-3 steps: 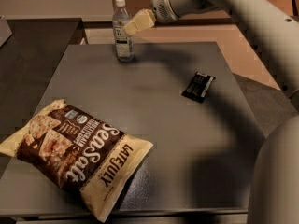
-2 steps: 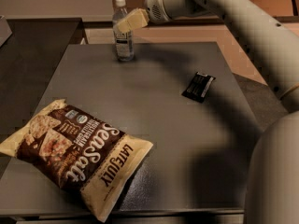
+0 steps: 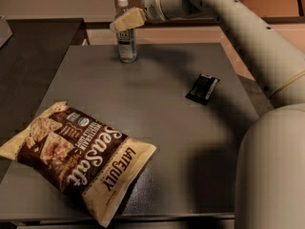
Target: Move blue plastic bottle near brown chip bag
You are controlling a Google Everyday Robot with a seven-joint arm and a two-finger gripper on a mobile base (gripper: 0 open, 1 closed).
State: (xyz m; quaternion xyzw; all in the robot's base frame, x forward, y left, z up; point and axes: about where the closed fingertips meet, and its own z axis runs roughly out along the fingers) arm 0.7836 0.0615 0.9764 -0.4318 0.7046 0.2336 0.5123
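Observation:
The blue plastic bottle (image 3: 127, 46) is a small clear bottle with a white cap and a white label. It stands upright at the far edge of the grey table (image 3: 162, 128). My gripper (image 3: 127, 20) reaches in from the right at the height of the bottle's neck and overlaps its upper part. The brown chip bag (image 3: 76, 154) lies flat at the near left corner of the table, with white "Sea Salt" lettering facing up. It is far from the bottle.
A small black wrapped bar (image 3: 202, 88) lies right of the table's middle. My arm (image 3: 248, 37) crosses above the table's far right corner. A darker counter (image 3: 28, 56) adjoins the table on the left.
My gripper has moved left, from just right of the bottle to overlapping its neck. The bottle, the bag and the bar have not moved.

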